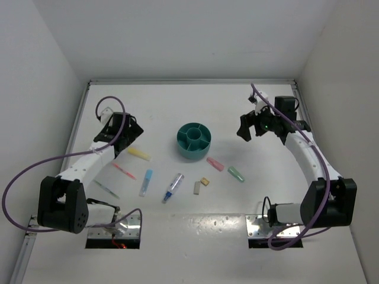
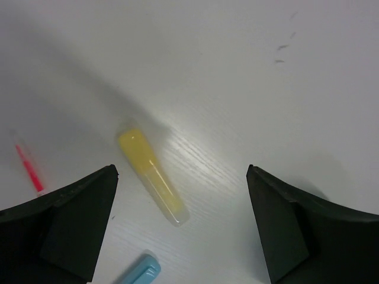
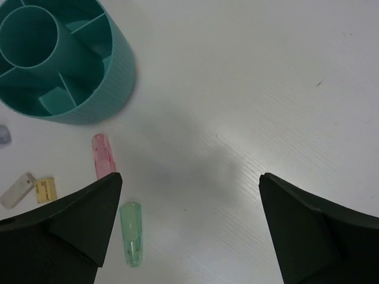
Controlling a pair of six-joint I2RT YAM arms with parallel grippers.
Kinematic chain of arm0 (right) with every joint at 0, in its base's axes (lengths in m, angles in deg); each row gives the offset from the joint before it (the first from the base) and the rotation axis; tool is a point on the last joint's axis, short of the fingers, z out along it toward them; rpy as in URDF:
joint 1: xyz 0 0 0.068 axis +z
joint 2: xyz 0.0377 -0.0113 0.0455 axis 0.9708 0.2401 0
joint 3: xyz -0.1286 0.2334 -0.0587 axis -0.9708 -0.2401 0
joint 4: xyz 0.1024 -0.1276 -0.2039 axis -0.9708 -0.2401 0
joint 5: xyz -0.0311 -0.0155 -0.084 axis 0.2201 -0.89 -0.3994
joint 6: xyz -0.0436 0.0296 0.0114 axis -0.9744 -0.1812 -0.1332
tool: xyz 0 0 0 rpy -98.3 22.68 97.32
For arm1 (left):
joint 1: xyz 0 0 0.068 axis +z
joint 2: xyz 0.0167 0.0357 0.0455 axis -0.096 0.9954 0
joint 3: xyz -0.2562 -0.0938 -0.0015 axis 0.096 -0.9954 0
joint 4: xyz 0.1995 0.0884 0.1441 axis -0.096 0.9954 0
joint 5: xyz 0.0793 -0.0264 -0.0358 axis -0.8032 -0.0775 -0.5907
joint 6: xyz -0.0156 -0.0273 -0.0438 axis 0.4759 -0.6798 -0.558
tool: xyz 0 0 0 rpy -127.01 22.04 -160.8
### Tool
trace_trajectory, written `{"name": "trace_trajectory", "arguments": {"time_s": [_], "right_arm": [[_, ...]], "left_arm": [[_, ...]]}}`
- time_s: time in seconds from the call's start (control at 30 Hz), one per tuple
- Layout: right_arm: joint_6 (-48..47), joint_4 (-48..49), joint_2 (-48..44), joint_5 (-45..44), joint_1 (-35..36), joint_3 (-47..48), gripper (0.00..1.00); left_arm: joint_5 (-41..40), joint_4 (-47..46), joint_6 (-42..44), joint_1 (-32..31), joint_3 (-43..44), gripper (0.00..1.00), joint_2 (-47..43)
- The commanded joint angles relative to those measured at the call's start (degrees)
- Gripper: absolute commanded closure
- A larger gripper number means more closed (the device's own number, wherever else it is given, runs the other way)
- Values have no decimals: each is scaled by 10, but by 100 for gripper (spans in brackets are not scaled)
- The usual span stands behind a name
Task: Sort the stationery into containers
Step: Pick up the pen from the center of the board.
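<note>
Both outstretched, left claw (image 1: 129,131) and right claw (image 1: 246,127) gape downward.

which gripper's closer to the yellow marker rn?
Left. The left gripper is right by the yellow marker, which lies between its open fingers in the wrist view. The right gripper is across the table, past the teal organiser.
</note>
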Motion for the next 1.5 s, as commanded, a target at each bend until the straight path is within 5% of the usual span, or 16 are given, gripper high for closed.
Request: {"name": "trace_trajectory", "arguments": {"time_s": [0.0,0.03,0.17,0.2,0.47,0.67,0.83,1.07,1.2,1.47], "right_arm": [[-10,32,-30,28,3,-8,1],[-10,25,-22,28,3,-3,6],[-10,-3,10,39,3,20,55],[-10,-10,15,39,3,20,59],[-4,-4,6,34,3,20,59],[-4,1,1,29,3,20,59],[-4,1,1,29,3,20,57],[-4,1,-4,29,3,20,57],[-4,1,-10,23,3,20,57],[-4,6,-20,23,3,20,57]], "left_arm": [[-67,73,-99,-3,16,4,-7],[-81,88,-115,-10,23,4,0],[-94,143,-188,-28,39,12,45],[-94,153,-208,-28,46,13,57],[-59,202,-260,-34,112,21,169],[-47,214,-272,-34,126,24,203],[-47,214,-285,-34,131,36,238],[-52,214,-290,-28,137,37,256],[-52,219,-290,-23,148,50,268],[-52,243,-280,-23,159,50,290]]}}
